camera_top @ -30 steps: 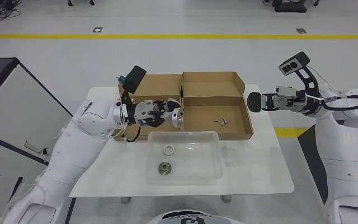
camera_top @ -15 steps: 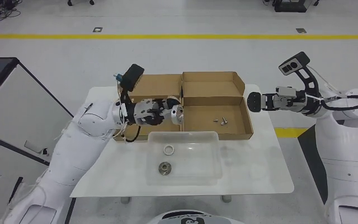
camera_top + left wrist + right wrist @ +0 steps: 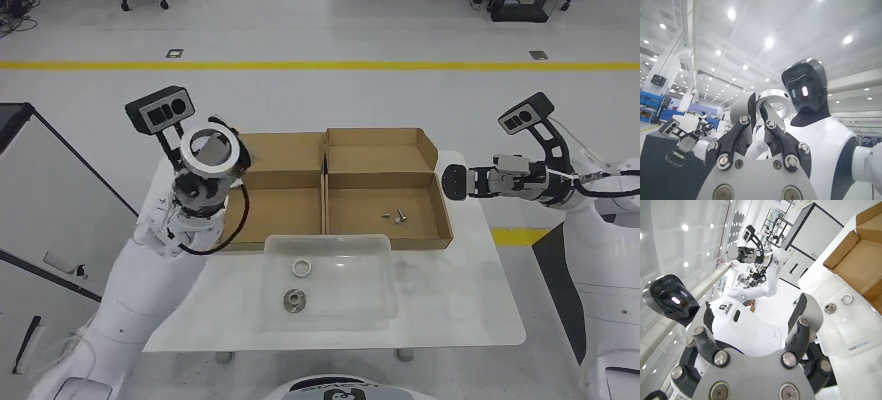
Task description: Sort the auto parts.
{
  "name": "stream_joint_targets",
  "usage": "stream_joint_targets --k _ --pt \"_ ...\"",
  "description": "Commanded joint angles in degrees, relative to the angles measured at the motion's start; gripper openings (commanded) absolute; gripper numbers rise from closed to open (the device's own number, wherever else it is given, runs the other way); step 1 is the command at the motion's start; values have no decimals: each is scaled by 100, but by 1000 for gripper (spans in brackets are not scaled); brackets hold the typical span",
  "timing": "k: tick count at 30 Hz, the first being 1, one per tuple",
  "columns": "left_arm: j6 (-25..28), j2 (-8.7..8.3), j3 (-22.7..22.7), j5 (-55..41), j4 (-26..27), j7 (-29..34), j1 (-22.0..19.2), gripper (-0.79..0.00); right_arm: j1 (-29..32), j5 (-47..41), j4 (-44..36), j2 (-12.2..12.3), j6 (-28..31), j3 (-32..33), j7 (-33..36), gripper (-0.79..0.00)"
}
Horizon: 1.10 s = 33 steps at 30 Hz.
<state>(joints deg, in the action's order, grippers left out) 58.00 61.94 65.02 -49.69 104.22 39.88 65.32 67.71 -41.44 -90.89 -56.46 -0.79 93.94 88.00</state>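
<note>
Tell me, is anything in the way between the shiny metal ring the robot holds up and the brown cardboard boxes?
Nothing visible is in the way. The left gripper holds the shiny silver metal ring up in the air beside the left brown cardboard box, whose top is open.

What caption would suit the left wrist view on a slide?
Left gripper shut on the wall of a shiny silver metal ring, held up under bright ceiling lights.

Right gripper (image 3: 755, 313) stands open. A clear bin (image 3: 848, 336) holds a metal ring (image 3: 847, 299) and a flanged hub (image 3: 830, 308). Farther off, the raised left gripper (image 3: 738, 254) clasps a pale round part (image 3: 731, 252).
</note>
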Motion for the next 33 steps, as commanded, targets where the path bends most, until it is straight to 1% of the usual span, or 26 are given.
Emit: stream_joint_targets --k 1,4,7,10,13,18,21,25,31,33 --pt "0 118 120 -544 17 234 77 -785 0 0 0 0 0 0 0 0" --pt "0 277 276 -870 -120 640 160 -785 0 0 0 0 0 0 0 0" --pt "0 398 287 -625 -159 641 177 -785 0 0 0 0 0 0 0 0" --pt "0 476 306 -218 -239 641 169 -785 0 0 0 0 0 0 0 0" --pt "0 501 325 508 -366 641 143 -785 0 0 0 0 0 0 0 0" --pt "0 488 384 1715 -500 640 139 -785 0 0 0 0 0 0 0 0" --pt "0 487 413 2010 -482 640 175 -785 0 0 0 0 0 0 0 0" --pt "0 529 439 1627 -382 618 244 -785 0 0 0 0 0 0 0 0" --pt "0 651 529 486 -200 640 344 -785 0 0 0 0 0 0 0 0" --pt "0 693 566 275 -154 640 361 -785 0 0 0 0 0 0 0 0"
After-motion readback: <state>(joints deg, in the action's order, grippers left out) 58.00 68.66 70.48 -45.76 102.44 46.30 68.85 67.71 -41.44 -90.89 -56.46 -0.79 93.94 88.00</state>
